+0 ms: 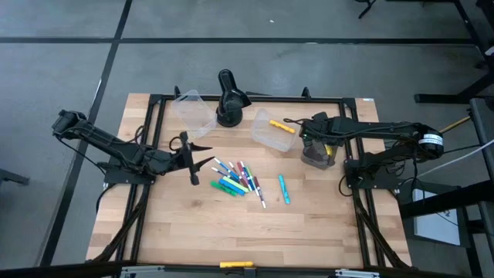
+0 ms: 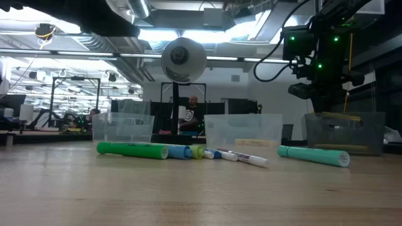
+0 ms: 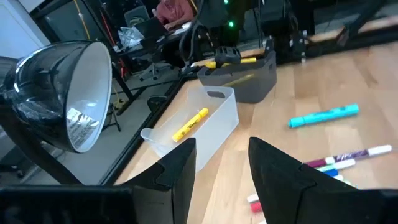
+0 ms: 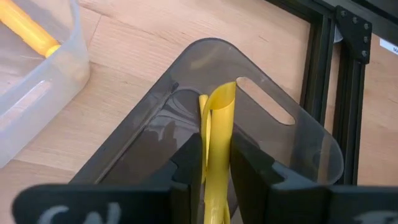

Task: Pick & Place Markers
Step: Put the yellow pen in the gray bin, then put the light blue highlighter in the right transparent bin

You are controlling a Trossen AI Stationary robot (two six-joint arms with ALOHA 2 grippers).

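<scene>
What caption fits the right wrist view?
Right gripper jaws flank a yellow marker over the smoky grey tub.

Open left gripper (image 3: 217,165) jaws frame a clear tub (image 3: 211,121) holding a yellow marker (image 3: 189,124), beside a black lamp (image 3: 59,93).

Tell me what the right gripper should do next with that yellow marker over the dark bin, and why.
Probably finish opening. The right gripper holds the yellow marker pen roughly level between its fingers, directly above the smoky grey translucent plastic bin, so letting go should drop it inside.
</scene>
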